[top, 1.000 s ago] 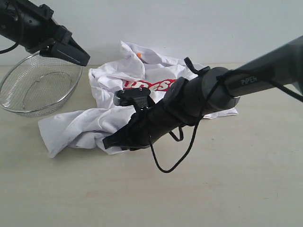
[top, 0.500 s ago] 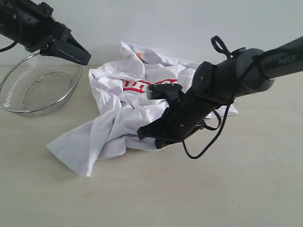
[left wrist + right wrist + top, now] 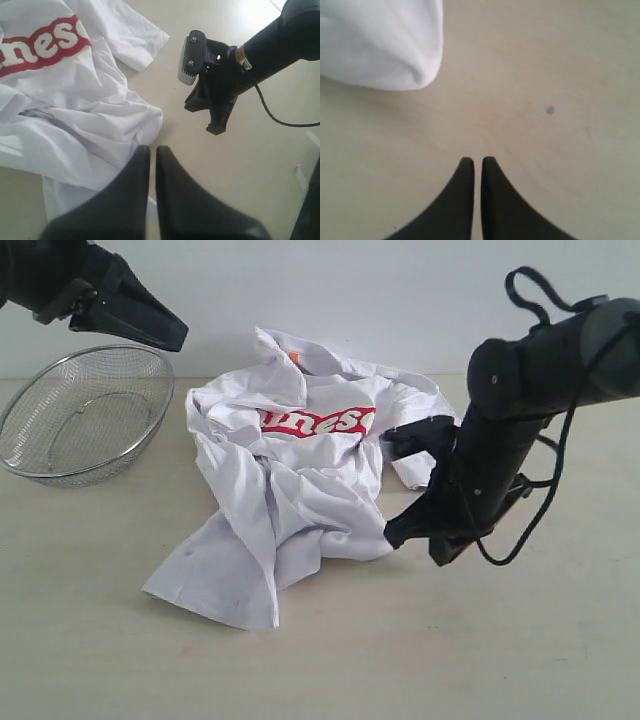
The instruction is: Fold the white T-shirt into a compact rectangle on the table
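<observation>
My L gripper (image 3: 172, 340) is hanging high at abt 10 o'clock from the white T-shirt (image 3: 300, 480), above the far rim of the wire basket (image 3: 85, 415). Its fingers are pressing together w/ nothing btwn them. In the left wrist view the L gripper (image 3: 152, 149) is pointing down at the T-shirt (image 3: 75, 115) edge.

My R gripper (image 3: 392, 536) is sitting low at abt 4 o'clock from the T-shirt, tip just beside the cloth edge and not gripping it. Fingers are closed together, carrying nothing. In the right wrist view the R gripper (image 3: 477, 160) is pointing at bare surface (image 3: 545, 60), w/ a rounded fold of the T-shirt (image 3: 380, 45) lying apart from it. Can't tell whether the tip is touching the surface.

The T-shirt is lying crumpled in a heap mid-surface (image 3: 480, 640), not folded. Its red lettering (image 3: 315, 422) is facing up toward the back of the heap, and the orange tag (image 3: 294, 357) is showing at 12 o'clock. A long flap is trailing out toward 7 o'clock, and a smaller bit is sticking out at 3 o'clock behind my R arm.

The basket is standing at 9 o'clock from the T-shirt, near but apart. A black cable (image 3: 530, 530) is looping off my R arm.
</observation>
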`<state>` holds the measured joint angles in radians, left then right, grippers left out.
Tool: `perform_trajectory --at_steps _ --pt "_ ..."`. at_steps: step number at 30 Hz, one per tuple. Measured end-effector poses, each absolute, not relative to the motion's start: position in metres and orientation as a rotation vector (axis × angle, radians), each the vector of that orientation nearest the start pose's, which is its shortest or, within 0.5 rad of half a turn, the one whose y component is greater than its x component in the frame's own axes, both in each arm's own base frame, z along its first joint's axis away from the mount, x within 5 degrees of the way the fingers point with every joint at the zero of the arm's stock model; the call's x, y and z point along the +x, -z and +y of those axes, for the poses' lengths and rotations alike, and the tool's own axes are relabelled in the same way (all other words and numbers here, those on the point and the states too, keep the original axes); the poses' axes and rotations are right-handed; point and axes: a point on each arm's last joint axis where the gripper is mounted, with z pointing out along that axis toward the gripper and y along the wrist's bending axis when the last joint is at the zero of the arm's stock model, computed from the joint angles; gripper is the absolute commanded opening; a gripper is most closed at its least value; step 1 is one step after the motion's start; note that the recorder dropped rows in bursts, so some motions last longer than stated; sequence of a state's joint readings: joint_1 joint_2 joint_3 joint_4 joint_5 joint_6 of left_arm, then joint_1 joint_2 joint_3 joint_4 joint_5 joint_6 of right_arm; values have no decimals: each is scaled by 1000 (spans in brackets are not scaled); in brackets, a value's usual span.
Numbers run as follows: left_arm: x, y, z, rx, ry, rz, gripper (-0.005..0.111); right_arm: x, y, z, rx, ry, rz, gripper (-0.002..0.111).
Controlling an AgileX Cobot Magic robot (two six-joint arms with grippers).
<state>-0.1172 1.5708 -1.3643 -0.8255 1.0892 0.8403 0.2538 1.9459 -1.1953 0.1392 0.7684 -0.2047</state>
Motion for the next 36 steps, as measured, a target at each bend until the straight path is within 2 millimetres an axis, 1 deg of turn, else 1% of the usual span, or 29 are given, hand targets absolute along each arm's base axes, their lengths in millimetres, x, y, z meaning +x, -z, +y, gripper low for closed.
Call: perform_trajectory --at_steps 3,5,7,9,10,12,15,18,19,20,21,22,23,24,25,27,28,29,30,31,33,36 --pt "310 -342 -96 829 799 2269 4 348 -169 92 -527 -144 2895 0" --pt "305 -341 -96 816 816 2274 4 348 -186 91 -505 -157 2834 0" --pt "300 -337 -98 790 862 2278 4 347 -202 96 -476 -243 2752 0" --pt "294 -333 -100 751 932 2276 4 348 -209 105 -469 -344 2691 0" --pt "289 -327 -104 728 1010 2262 4 349 -208 115 -460 -430 2660 0" --pt "283 -318 -113 736 1095 2238 4 351 -200 121 -469 -466 2664 0" --pt "269 -303 -131 779 1218 2236 4 353 -186 124 -510 -477 2690 0" --pt "255 -283 -152 857 1293 2277 4 352 -183 125 -561 -481 2695 0" --pt "252 -277 -157 884 1286 2293 4 351 -183 125 -585 -481 2691 0" --pt "249 -262 -169 939 1198 2336 4 351 -183 126 -624 -483 2683 0" --pt "250 -255 -172 940 1139 2355 4 351 -183 126 -635 -482 2679 0" --pt "252 -242 -181 957 1010 2382 4 351 -183 127 -630 -484 2675 0" --pt "252 -237 -185 974 970 2385 4 352 -183 127 -619 -489 2670 0" --pt "255 -226 -194 971 919 2402 4 352 -184 128 -602 -500 2662 0" --pt "256 -220 -197 976 903 2412 4 352 -184 130 -598 -501 2654 0" --pt "265 -190 -204 952 842 2479 4 352 -183 136 -589 -517 2645 0" --pt "269 -181 -205 936 815 2497 4 353 -181 137 -580 -525 2651 0" --pt "273 -170 -205 917 786 2520 4 354 -174 137 -572 -528 2666 0" --pt "275 -163 -205 910 776 2536 4 355 -170 137 -570 -525 2674 0" --pt "277 -157 -205 906 767 2554 4 357 -162 138 -556 -524 2691 0" --pt "277 -154 -205 903 763 2560 4 361 -148 138 -524 -510 2699 0" --pt "278 -154 -205 899 757 2557 4 367 -137 138 -469 -497 2692 0"
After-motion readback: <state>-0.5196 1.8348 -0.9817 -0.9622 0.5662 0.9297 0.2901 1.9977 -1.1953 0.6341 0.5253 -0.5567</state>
